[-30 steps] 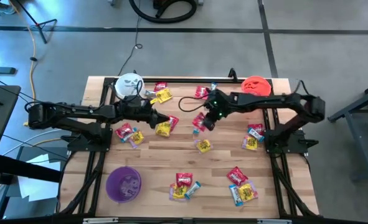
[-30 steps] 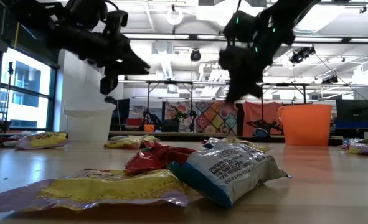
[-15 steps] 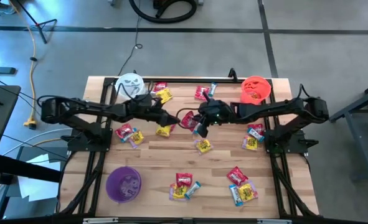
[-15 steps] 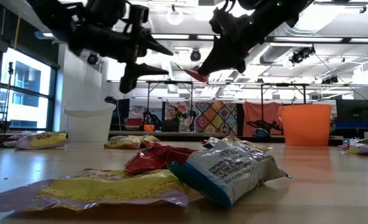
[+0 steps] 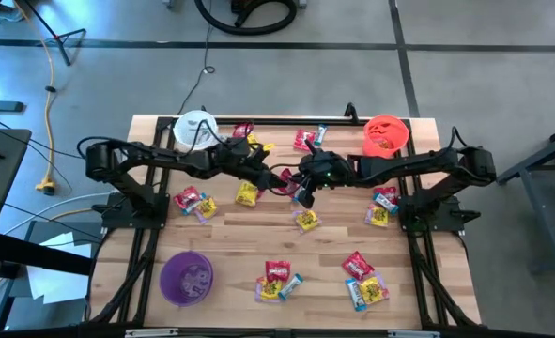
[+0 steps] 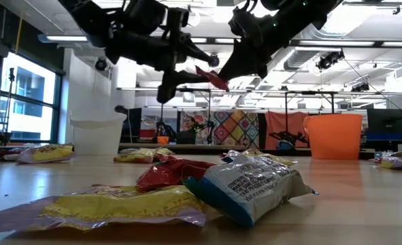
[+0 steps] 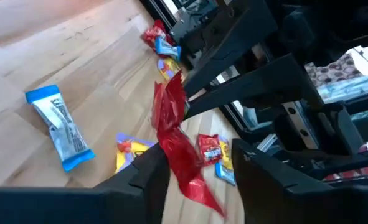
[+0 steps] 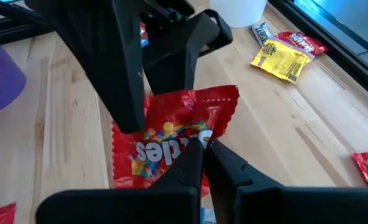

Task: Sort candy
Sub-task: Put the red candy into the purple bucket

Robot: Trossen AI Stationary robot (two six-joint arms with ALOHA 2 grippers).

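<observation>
Red candy bag (image 8: 171, 140) held in air above counter (image 5: 230, 244).
Right hand (image 8: 205, 146) closed on bag; left hand (image 7: 196, 168) open around its other end.

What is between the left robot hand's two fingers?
A red candy packet, held up by the right gripper; the left wrist view shows it.

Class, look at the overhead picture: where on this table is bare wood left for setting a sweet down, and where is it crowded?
Bare wood lies between the purple bucket and the red and yellow packets above it, and mid-table right of the yellow packet. It is crowded along the far edge between the white bucket and orange bucket, where both arms meet.
</observation>
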